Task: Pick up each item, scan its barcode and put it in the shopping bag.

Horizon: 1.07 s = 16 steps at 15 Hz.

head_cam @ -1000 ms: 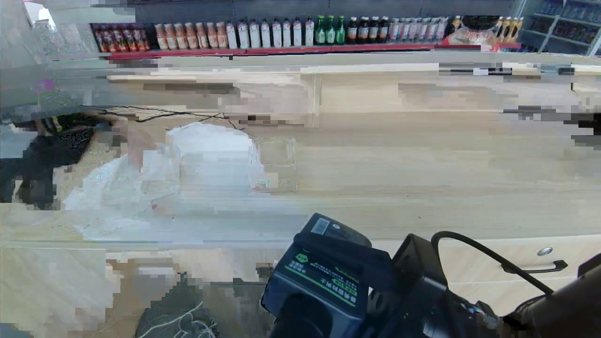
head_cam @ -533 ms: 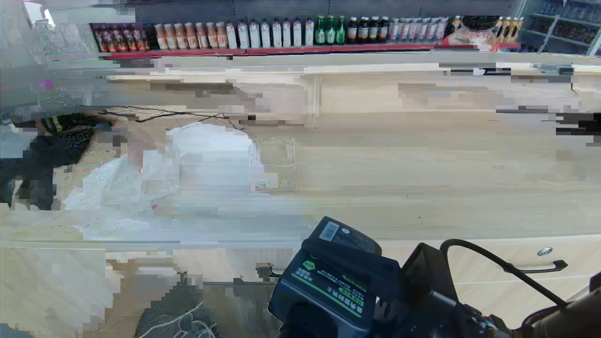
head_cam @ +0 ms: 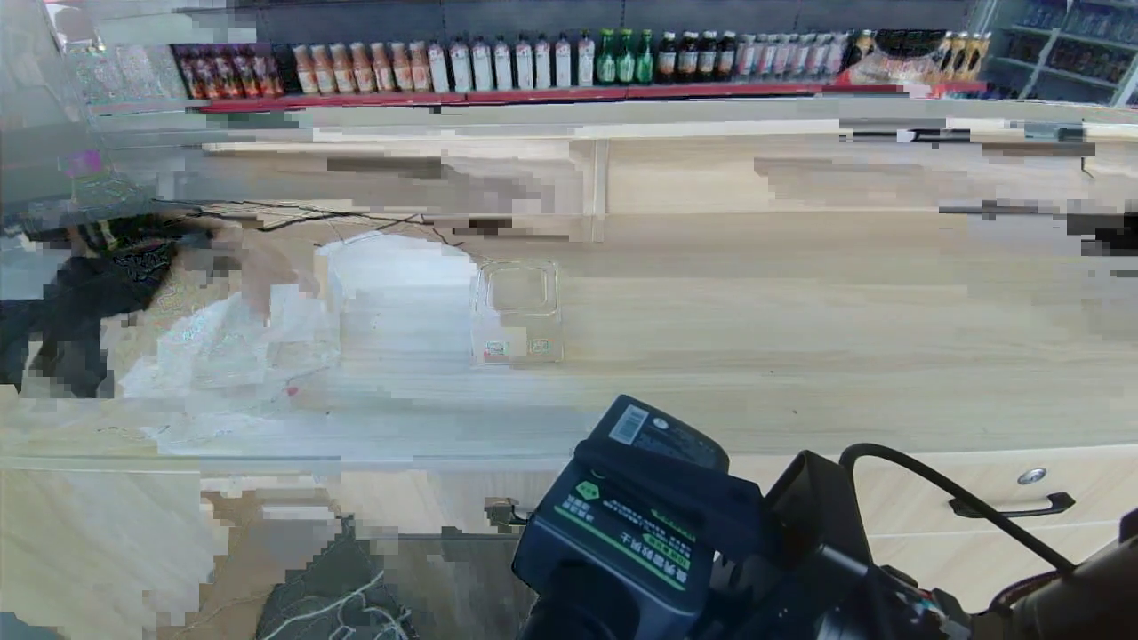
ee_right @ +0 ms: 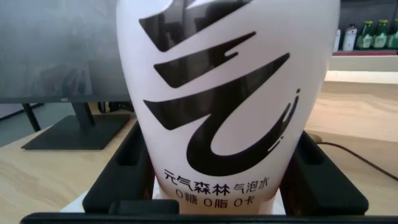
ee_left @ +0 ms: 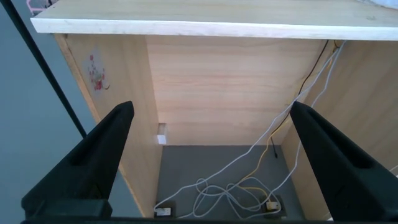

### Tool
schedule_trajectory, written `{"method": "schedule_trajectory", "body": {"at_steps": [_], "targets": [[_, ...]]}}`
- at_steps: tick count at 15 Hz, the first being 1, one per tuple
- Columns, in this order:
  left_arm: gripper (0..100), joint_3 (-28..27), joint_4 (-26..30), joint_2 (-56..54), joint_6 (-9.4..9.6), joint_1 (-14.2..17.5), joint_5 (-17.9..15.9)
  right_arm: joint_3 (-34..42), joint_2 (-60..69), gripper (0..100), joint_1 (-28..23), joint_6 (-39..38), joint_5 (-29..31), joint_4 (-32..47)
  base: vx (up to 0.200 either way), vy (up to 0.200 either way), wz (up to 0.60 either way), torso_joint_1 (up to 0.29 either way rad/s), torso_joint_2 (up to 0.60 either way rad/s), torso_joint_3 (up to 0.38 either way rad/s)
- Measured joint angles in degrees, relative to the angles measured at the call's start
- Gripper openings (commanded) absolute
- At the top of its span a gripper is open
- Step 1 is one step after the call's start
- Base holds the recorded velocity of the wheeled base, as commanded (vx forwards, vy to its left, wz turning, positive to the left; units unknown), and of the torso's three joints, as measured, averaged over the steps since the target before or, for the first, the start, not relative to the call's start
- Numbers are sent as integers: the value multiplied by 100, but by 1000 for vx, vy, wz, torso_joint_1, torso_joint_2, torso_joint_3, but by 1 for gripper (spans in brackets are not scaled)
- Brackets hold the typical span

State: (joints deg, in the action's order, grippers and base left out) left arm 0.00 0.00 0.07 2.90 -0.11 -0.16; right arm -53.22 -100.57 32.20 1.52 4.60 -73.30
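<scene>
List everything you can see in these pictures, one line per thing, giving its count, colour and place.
bottle: one, white with black strokes, held in the right gripper
shopping bag: one, white, lying on the left part of the counter
box: one, clear, on the counter just right of the shopping bag
shelf bottles: one long row, orange, white, green and dark, on the red shelf behind the counter
counter: one, light wood
monitor: one, dark, standing on a wooden top behind the bottle
cables: several, white and yellow, on the floor of the recess under the counter
left gripper: black, open, low, facing that recess
right gripper: black, shut on the bottle
</scene>
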Motion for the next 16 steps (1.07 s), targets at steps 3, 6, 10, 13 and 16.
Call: {"method": "schedule_trajectory", "body": {"at_steps": [3,6,10,13,16], "targets": [[100,0,0,0,0,0,0,-538,-494,0,171,4,49,61,0,0,0,0,0,0],[100,0,0,0,0,6,0,-1061,-985,0,247,11,66,72,0,0,0,0,0,0],[100,0,0,0,-1,1,-2,-1620,-1473,0,347,13,60,367,0,0,0,0,0,0],[100,0,0,0,0,1,0,-1755,-1702,0,391,4,51,373,0,0,0,0,0,0],[100,0,0,0,-1,1,-2,-1753,-1908,0,416,-16,44,252,0,0,0,0,0,0]]}}
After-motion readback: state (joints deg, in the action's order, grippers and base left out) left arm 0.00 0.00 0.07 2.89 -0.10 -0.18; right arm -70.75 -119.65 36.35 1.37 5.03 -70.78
